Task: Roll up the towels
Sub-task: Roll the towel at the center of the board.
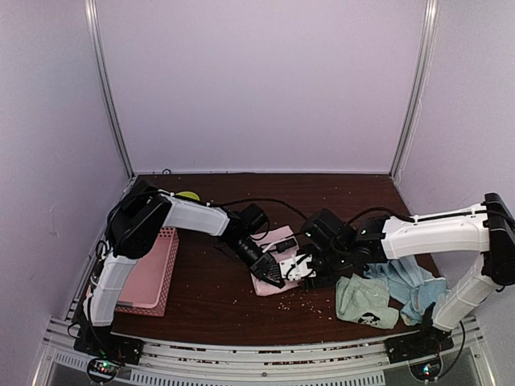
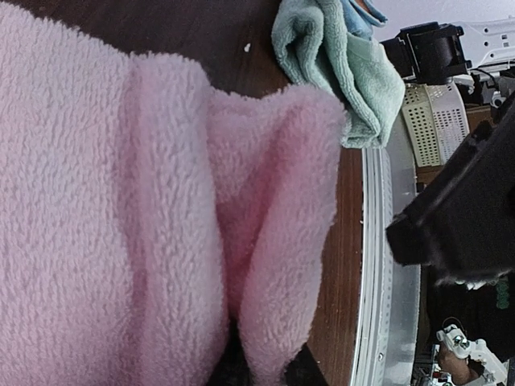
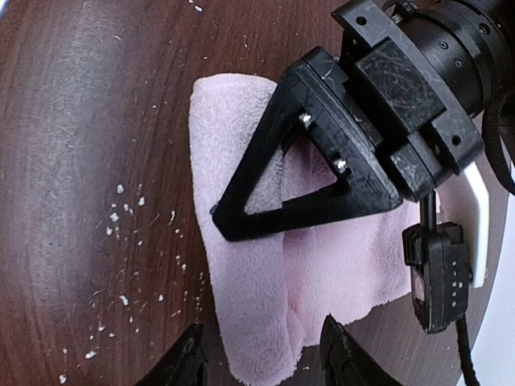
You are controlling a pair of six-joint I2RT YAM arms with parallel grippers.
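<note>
While both arms reach in toward the middle of the table (image 1: 201,301), the pink towel (image 3: 233,108) lies there between them, partly folded, with a soft ridge running along its length; the left claw (image 1: 271,272) is down on it, and the left wrist view shows a raised fold of the pink cloth pinched narrowly between its dark fingertips; from the right wrist view one black triangular finger of that claw presses onto the cloth near its middle, and the other finger is hidden behind it. The right claw (image 3: 265,362) hangs just beside the left one, about half open; its two fingertips (image 3: 185,366) stand on either side of the towel's near end, apart from each other, and whether they touch the cloth I cannot tell.

The mint green towel (image 1: 366,301) lies crumpled on the table to the right of the pink one, near the front edge, with a small dark mark on it; the light blue towel (image 1: 414,285) is heaped just beside it, touching it, under the right arm; neither is rolled. A pink basket (image 1: 149,273) sits at the left side of the table, well apart from the towels, next to the left arm's base; pale crumbs (image 3: 121,217) are scattered over the dark wood near the pink towel.
</note>
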